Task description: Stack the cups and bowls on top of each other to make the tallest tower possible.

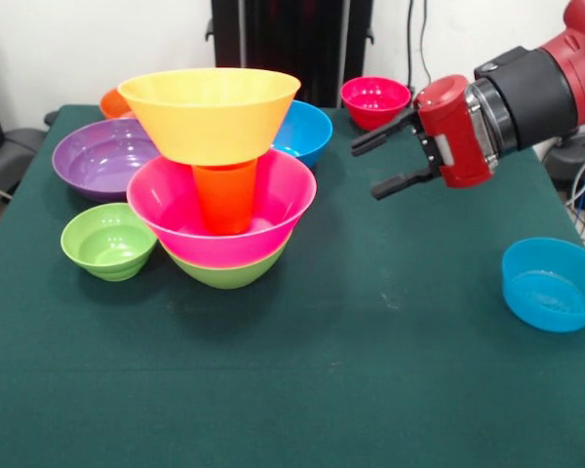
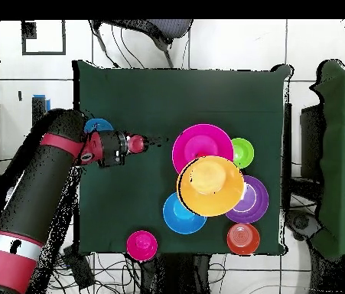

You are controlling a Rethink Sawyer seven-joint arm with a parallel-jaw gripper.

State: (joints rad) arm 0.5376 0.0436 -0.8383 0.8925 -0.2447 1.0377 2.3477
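Note:
The tower stands left of centre. A green bowl [image 1: 229,271] is lowest, with a large pink bowl [image 1: 273,210] nested in it. The orange cup [image 1: 224,195] stands in the pink bowl, and a large yellow bowl [image 1: 210,112] rests on the cup, tilted slightly. In the overhead view the yellow bowl [image 2: 210,185] sits off-centre over the pink bowl [image 2: 198,142]. My gripper [image 1: 365,171] is open and empty. It hangs above the table to the right of the tower, fingers pointing at it, apart from it. It also shows in the overhead view [image 2: 156,142].
Loose bowls lie around the tower: purple [image 1: 97,156], small green [image 1: 107,241], small orange [image 1: 112,102] behind, medium blue [image 1: 307,132] behind, small red [image 1: 375,100] at the back, and small blue [image 1: 551,283] at the right edge under my arm.

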